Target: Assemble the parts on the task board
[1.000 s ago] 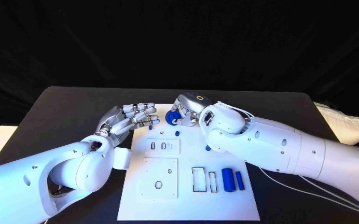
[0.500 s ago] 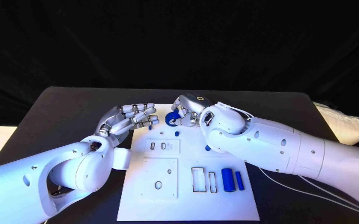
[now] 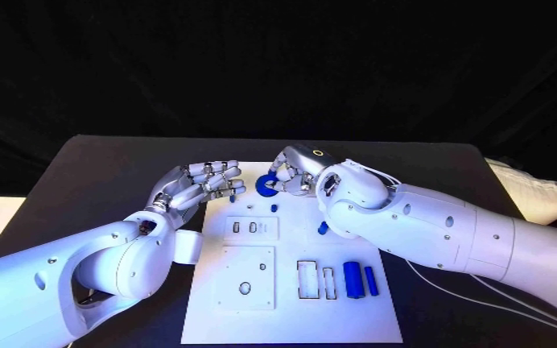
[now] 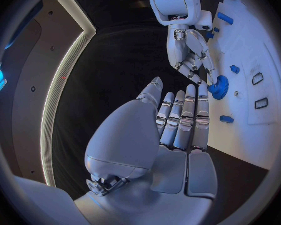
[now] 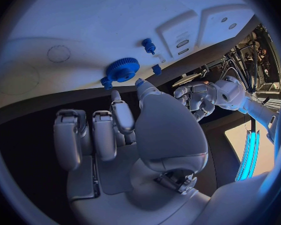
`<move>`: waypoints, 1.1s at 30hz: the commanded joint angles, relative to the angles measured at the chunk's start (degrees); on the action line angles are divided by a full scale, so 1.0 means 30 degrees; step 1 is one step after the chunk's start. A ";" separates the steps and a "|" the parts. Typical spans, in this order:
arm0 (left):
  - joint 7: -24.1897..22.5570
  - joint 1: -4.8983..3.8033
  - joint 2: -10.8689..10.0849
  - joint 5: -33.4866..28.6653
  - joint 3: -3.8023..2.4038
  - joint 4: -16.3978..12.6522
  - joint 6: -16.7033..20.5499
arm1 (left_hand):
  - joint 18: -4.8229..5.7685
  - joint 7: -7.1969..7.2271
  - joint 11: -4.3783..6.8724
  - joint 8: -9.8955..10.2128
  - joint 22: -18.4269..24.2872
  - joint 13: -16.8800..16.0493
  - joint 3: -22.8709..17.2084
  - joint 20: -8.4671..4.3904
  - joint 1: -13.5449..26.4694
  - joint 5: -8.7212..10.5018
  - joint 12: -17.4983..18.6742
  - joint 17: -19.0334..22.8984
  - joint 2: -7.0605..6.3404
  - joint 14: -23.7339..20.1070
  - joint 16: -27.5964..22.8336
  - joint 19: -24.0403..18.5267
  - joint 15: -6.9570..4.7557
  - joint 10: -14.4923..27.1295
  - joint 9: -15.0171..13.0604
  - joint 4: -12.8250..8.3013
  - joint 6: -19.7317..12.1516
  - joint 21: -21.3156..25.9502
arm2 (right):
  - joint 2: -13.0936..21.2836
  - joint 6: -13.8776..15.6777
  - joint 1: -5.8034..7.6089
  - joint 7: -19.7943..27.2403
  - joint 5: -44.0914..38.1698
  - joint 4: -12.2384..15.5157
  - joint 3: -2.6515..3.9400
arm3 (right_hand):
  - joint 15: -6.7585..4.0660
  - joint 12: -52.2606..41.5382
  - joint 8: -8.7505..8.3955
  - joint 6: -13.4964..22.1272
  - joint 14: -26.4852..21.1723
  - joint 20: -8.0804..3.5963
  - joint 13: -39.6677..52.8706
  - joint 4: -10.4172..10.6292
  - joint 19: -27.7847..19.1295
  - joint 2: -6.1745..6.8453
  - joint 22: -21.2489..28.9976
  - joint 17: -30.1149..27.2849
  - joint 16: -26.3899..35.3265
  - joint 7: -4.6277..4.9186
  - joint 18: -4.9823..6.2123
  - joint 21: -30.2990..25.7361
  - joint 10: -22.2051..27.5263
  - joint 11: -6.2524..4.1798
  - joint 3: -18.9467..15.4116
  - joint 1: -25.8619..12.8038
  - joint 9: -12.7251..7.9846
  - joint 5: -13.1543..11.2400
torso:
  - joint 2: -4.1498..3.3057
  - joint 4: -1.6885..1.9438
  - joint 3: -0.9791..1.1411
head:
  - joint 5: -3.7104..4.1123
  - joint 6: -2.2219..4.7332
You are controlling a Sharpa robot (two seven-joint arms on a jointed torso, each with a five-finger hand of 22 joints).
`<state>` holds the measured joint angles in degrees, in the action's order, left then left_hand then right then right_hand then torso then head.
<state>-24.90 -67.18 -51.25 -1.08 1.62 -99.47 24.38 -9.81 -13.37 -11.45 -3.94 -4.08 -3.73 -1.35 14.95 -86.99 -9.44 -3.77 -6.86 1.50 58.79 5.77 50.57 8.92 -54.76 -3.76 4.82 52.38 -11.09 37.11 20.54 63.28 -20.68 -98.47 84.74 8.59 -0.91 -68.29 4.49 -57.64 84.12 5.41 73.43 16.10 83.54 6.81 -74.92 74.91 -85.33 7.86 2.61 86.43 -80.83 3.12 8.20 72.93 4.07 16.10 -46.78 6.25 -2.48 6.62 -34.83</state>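
black backdrop, black table, white task board, blue gear

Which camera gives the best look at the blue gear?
The right wrist view: the blue gear shows its toothed rim unobstructed. The left wrist view shows it edge-on by the right hand. In the head view, fingers partly hide it.

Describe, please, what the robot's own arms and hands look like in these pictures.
Both arms are smooth white shells with small dark screw holes. The left hand and right hand are silver, many-fingered, with segmented metal fingers. A thin white cable loops over the right wrist, and the right hand carries a small ring mark.
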 commanded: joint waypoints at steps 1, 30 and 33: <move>-0.0111 -0.0021 -0.0023 -0.0023 -0.0016 0.0000 -0.0279 | -0.0223 -0.0323 -0.0021 0.0069 0.0019 0.0023 -0.0160 0.0034 0.0190 -0.0015 -0.0004 -0.0020 0.0014 0.0120 -0.0068 0.0160 -0.0013 0.0078 0.0021 0.0001 -0.0082 0.0061 | 0.0981 0.2248 -0.0052 0.1620 0.1829 0.0766 0.0152 | -0.0063 0.0048 -0.0184 0.0060 0.1393 -0.0019 -0.0094 -0.0216 0.0038 0.0161 -0.2155 0.2185 -0.0042 0.0032 -0.0190 -0.0024 -0.0018 -0.0061 0.0002 0.0433 -0.0050 -0.0068 | 0.0051 -0.0081 0.0013 | 0.0081 0.0083; -0.0196 0.0104 0.0070 -0.0025 0.0000 0.0428 -0.0451 | -0.0221 -0.0323 -0.0024 0.0073 0.0023 0.0026 -0.0212 0.0032 0.0203 -0.0015 0.0002 -0.0022 0.0001 0.0119 -0.0084 0.0165 -0.0011 0.0097 0.0023 -0.0039 -0.0101 0.0074 | 0.7824 0.1179 -0.1762 0.9132 0.9602 -0.0141 0.0675 | -0.0030 0.0094 -0.0263 0.0196 0.1396 0.0001 -0.0057 -0.2124 -0.0190 0.0835 -0.1882 0.2257 -0.0059 0.0111 -0.0123 -0.0178 0.0018 -0.0024 0.0094 0.3225 -0.0075 -0.1503 | 0.0394 -0.0648 0.0525 | 0.0409 0.0044; -0.0191 0.0115 0.0097 -0.0025 0.0001 0.0461 -0.0461 | -0.0221 -0.0323 -0.0024 0.0073 0.0023 0.0026 -0.0212 0.0032 0.0203 -0.0015 0.0002 -0.0022 0.0001 0.0119 -0.0084 0.0165 -0.0011 0.0097 0.0023 -0.0039 -0.0101 0.0074 | 0.7630 0.1329 -0.1859 0.9107 0.9299 -0.0312 0.0675 | -0.0030 0.0068 -0.0254 0.0183 0.1397 0.0002 -0.0037 -0.2135 -0.0188 0.0808 -0.1886 0.2263 -0.0063 0.0110 -0.0124 -0.0177 0.0005 -0.0024 0.0100 0.3240 -0.0071 -0.1499 | 0.0375 -0.0614 0.0537 | 0.0368 0.0031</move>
<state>-24.95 -66.85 -51.12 -1.09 1.66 -98.06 24.23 -9.81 -13.37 -11.45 -3.94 -4.07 -3.73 -1.69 14.95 -86.99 -9.44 -3.77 -6.85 1.50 58.79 5.77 50.57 8.92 -54.76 -3.75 4.81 52.38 -11.09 60.16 24.00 57.82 5.15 -69.53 84.03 10.60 -0.92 -68.06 3.95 -57.27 84.12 5.34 73.25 9.95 83.17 9.22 -74.90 74.94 -85.33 8.23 2.61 86.08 -80.83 3.12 8.48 82.22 3.89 11.81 -45.57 4.27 -1.02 7.83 -34.69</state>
